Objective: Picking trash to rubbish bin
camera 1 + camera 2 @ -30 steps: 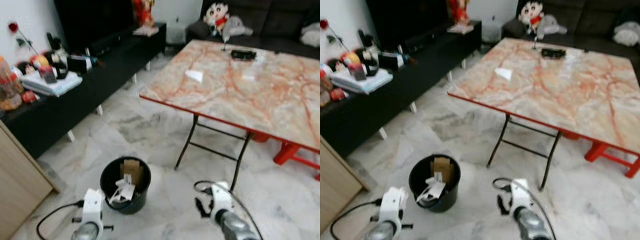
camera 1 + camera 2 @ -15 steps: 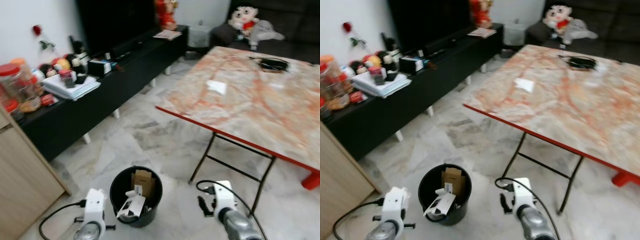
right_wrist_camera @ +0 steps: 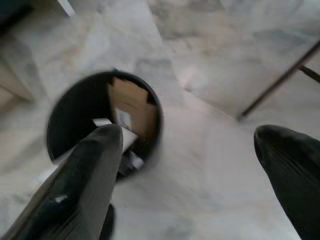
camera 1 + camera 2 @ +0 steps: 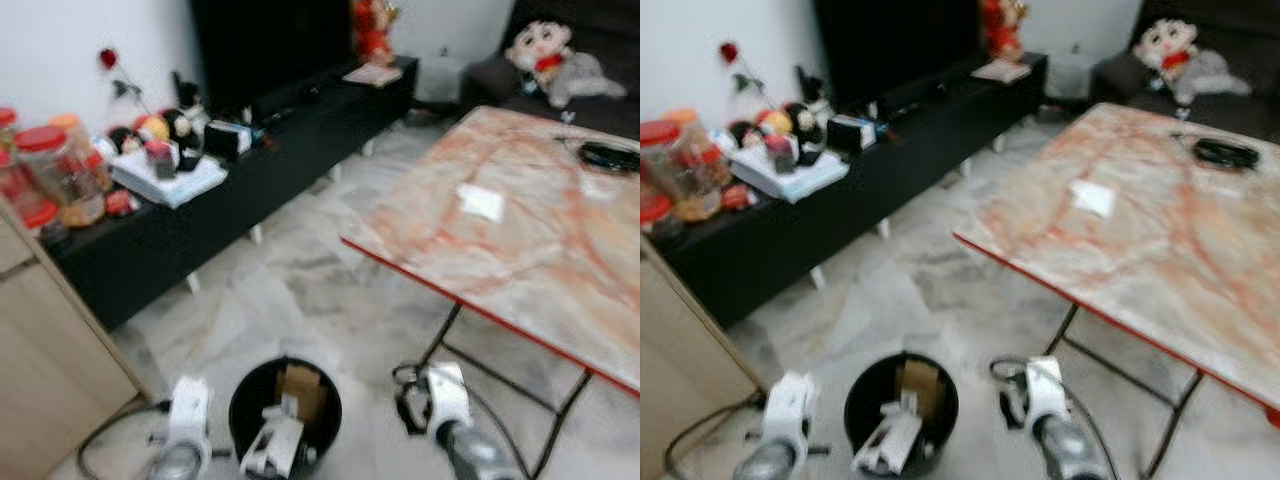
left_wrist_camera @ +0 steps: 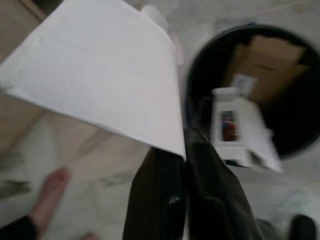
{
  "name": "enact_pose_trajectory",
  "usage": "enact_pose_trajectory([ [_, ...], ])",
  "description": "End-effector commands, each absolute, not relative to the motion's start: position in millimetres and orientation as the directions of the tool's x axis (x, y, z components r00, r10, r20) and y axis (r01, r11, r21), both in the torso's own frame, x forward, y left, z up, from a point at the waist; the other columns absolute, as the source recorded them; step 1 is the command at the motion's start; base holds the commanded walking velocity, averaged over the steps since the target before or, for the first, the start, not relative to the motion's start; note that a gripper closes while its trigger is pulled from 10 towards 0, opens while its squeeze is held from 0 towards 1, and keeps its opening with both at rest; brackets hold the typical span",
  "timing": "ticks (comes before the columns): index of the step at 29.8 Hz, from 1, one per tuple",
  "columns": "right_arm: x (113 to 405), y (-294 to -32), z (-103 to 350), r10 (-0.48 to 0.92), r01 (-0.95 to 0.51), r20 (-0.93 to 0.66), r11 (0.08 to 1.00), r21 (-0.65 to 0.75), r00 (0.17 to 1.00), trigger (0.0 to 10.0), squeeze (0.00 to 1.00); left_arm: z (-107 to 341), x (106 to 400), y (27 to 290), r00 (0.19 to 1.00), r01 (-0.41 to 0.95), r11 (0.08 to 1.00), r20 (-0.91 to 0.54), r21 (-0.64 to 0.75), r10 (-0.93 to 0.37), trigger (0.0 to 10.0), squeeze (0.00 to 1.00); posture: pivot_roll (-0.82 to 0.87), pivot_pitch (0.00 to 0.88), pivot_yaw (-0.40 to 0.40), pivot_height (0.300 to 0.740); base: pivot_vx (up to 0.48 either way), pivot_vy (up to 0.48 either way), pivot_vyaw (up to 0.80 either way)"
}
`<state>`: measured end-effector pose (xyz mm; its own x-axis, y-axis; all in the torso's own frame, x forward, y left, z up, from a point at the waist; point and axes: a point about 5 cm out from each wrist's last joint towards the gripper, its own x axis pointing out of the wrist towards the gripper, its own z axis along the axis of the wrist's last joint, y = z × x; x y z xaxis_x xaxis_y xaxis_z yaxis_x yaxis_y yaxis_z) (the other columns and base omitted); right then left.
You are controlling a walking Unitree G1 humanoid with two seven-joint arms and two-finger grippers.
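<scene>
Two hands show low in the head views, one on each side of a black bin [image 4: 285, 420] that stands on the pale marble floor [image 4: 300, 290]. The left hand [image 5: 182, 150] has its fingers pinched together on a white sheet of paper [image 5: 100, 75]; in its wrist view the sheet stands up from the fingertips just beside the bin's rim, not over the opening. The right hand [image 3: 187, 165] hangs with its two fingers [image 3: 80, 180] spread wide and nothing between them, above the floor just right of the bin.

Inside the bin lie a brown piece of cardboard [image 5: 272, 65] against the far wall and a white carton [image 5: 240, 130] with a cap, tilted toward the near side. A bare foot [image 5: 50, 187] of a person rests on the floor near the left hand.

To the right stands a table [image 4: 560, 260] with a marbled orange top, red edge and thin dark legs. On it lie a white scrap [image 4: 482, 202] near the left side and a dark cable [image 4: 610, 155] farther back. Along the left wall runs a low black shelf [image 4: 200, 230] carrying red-lidded jars [image 4: 40, 175], a white stack of papers [image 4: 170, 180] and small items too blurred to name. A doll [image 4: 545, 50] sits on the dark sofa at the far right.
</scene>
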<state>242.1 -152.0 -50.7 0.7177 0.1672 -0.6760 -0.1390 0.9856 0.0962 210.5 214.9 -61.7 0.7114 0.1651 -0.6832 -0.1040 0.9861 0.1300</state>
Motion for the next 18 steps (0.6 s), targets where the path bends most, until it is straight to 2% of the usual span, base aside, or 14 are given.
enact_pose_trajectory([
  [1, 239.0, -167.8, -51.9, 0.126, -0.104, -0.686, 0.992, 0.073, 0.717, 10.0, 0.00, -60.7, 216.2, 204.2, 0.719, -0.086, 0.990, -0.682, 0.109, 0.137, 10.0, 0.00, -0.02, 0.000, -0.005, 0.740, 0.424, 0.000, 0.00],
  [11, 239.1, -166.7, -51.9, 0.133, -0.106, -0.683, 0.991, 0.082, 0.718, 10.0, 0.00, -60.0, 216.8, 203.8, 0.727, -0.088, 0.991, -0.673, 0.104, 0.136, 10.0, 0.00, -0.02, 0.000, -0.004, 0.740, 0.413, 0.000, 0.00],
  [18, 239.3, -165.9, -51.7, 0.145, -0.120, -0.684, 0.989, 0.084, 0.715, 10.0, 0.00, -59.7, 218.1, 201.2, 0.728, -0.078, 0.992, -0.674, 0.096, 0.122, 10.0, 0.00, -0.02, 0.000, -0.005, 0.740, 0.000, 0.000, 0.00],
])
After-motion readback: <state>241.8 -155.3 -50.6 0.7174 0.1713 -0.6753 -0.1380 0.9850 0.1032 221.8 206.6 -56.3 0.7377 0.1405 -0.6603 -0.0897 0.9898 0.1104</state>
